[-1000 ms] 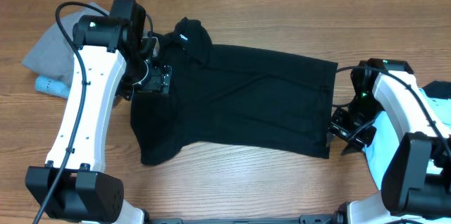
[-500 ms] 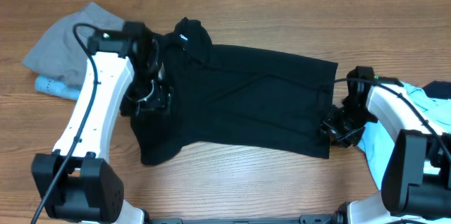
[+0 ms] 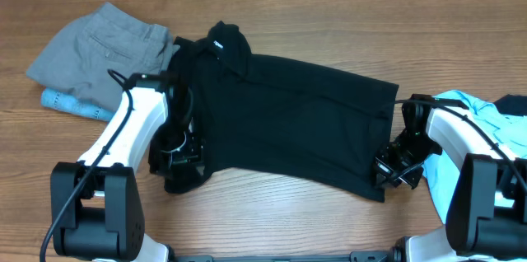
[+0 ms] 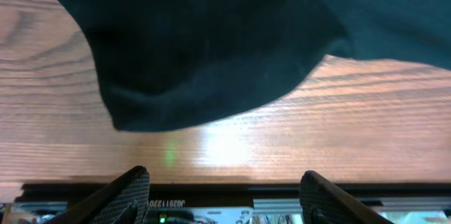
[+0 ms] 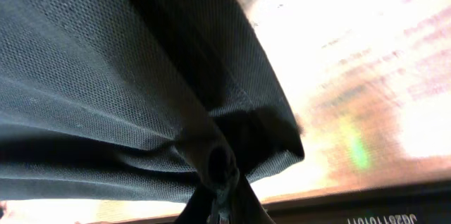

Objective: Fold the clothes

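While the right gripper is pinching the near right corner of the black trousers, its fingers closed tight on a bunched fold of cloth in the wrist view, the left gripper is hovering at the near left corner w/ nothing in it. Its fingers are standing wide apart, and the rounded dark edge of the fabric is lying ahead of them on the table, not btwn them. The trousers are lying spread across the middle of the table, long axis left to right, w/ the far left end, the one carrying the small white logo, humped up.

Main risk, as I'm reading it: a one-sided pull. If the right side is lifting before the left has any hold, the cloth is prob. dragging askew and the fold is coming out crooked. How many layers the right pinch is catching can't be told; if top layer only, the layers could peel apart mid-lift. The left, closing on just the thin edge, is likely slipping off, or coming in too low and scraping wood.

Neighbours matter too. The grey shorts are lying right against the humped end, so a sweep there could be hauling them along. The light-blue T-shirt is sitting under the right arm, where a link could be snagging it. The hump itself, left unflattened, is getting trapped inside the fold.
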Action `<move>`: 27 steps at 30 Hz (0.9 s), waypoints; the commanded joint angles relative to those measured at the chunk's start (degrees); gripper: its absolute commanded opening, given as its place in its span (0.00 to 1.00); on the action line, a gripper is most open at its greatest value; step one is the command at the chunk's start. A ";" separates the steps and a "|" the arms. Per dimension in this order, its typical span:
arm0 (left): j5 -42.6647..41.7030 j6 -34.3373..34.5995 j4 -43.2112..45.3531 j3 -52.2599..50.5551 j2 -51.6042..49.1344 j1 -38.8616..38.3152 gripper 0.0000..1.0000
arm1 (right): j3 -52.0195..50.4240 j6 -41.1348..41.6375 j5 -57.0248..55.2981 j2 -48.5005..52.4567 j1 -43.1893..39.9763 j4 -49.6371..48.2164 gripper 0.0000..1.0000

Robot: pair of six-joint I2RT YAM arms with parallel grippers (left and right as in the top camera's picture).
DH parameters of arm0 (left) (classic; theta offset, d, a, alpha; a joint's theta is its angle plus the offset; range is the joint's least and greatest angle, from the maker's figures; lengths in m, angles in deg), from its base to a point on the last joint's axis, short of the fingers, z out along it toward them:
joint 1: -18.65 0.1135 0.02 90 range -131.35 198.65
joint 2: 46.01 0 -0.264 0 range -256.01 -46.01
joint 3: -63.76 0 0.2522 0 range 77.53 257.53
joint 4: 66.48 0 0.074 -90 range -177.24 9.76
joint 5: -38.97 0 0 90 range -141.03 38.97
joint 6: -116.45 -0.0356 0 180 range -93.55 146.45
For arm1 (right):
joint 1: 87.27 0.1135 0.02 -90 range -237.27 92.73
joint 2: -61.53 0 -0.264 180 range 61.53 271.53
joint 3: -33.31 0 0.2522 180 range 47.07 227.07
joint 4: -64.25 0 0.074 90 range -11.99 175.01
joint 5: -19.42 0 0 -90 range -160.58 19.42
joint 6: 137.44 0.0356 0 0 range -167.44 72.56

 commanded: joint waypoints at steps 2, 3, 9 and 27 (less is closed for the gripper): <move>1.27 5.81 5.05 -5.51 0.35 0.00 0.72 | 1.29 1.36 -1.79 -1.62 -0.44 -0.96 0.04; 3.08 7.56 5.95 -6.73 0.35 -0.02 0.72 | 1.29 1.36 -1.79 -1.60 -0.44 -1.31 0.04; 4.09 10.25 11.98 -13.20 0.35 0.00 0.70 | 1.29 1.36 -1.79 -1.60 -0.44 -2.58 0.04; 5.57 9.49 5.05 -7.98 1.53 2.64 0.04 | 1.29 1.31 -1.84 -1.60 -0.44 -4.28 0.04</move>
